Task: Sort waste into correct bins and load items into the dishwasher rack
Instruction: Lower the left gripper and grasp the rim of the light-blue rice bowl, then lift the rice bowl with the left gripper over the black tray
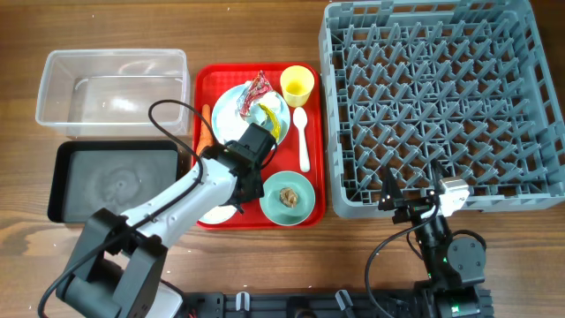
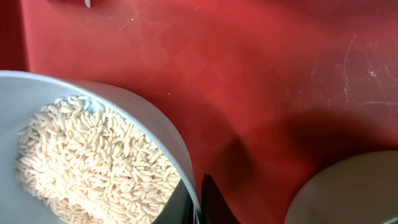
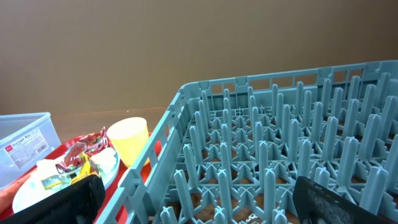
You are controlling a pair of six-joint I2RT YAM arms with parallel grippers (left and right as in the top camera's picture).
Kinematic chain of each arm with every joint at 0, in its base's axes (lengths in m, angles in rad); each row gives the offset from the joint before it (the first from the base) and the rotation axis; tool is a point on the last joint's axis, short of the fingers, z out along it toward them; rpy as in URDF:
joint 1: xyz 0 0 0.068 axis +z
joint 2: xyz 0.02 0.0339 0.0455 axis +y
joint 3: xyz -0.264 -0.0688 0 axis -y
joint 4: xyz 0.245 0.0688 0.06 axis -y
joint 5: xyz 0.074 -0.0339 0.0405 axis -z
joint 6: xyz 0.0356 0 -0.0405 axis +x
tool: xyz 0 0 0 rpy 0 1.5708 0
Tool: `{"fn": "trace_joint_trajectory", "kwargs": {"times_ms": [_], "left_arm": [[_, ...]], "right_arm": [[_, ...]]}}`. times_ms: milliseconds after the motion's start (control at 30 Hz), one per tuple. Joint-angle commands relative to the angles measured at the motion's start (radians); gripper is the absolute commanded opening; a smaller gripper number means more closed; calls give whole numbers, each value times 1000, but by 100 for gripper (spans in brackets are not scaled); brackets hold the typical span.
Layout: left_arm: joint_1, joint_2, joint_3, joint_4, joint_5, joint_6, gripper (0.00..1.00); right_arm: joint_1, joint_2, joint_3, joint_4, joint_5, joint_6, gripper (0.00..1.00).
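Far left: clear tub (image 1: pixel 113 88) and black tray (image 1: pixel 115 181), one behind the other on the surface. No waste shows in either, so sorting is judged barely begun.

Left arm reaches forward and to the right over the red serving tray (image 1: pixel 207 84), wrist tipped down. Left end effector (image 2: pixel 199 202) is clamped narrow on the rim of the light blue bowl (image 2: pixel 155 134), one finger on each side of the wall. A rim pinch like this is likely meant for lifting the bowl and tipping its rice (image 2: pixel 87 162) into a bin. The bowl sits at the tray's near-left corner, close to the pale green bowl (image 1: pixel 300 205) holding the brown lump (image 1: pixel 288 196).

Further back on the tray: wrappers (image 1: pixel 260 88) on the plate (image 1: pixel 228 104), yellow cup (image 1: pixel 297 85), white spoon (image 1: pixel 302 140).

Right: dishwasher rack (image 1: pixel 330 115), no dishes loaded. Right end effector (image 1: pixel 412 190) is spread wide and holds nothing, low at the rack's near edge, facing across the pegs.
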Motion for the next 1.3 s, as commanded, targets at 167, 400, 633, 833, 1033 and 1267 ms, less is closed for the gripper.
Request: {"fn": "trace_joint_trajectory", "kwargs": {"times_ms": [167,400,633,833,1033,1267], "left_arm": [[-3,-66,55,-43,20,73,4],[-1,-134,90,-79,20,73,4],[50,-202,154,-100,12,133,4],[284,-282,160,-100,141,220,4],[604,-332,160,-88,199,282,4],[988,-329,157,-43,394,398,4]], "right_arm": [[1,-2,-1,3,6,-2,100],[1,-2,-1,3,6,-1,100],[1,-2,-1,3,6,-1,100],[1,-2,-1,3,6,-2,100],[1,-2,-1,3,6,-2,100],[1,-2,-1,3,6,-2,100]]}}
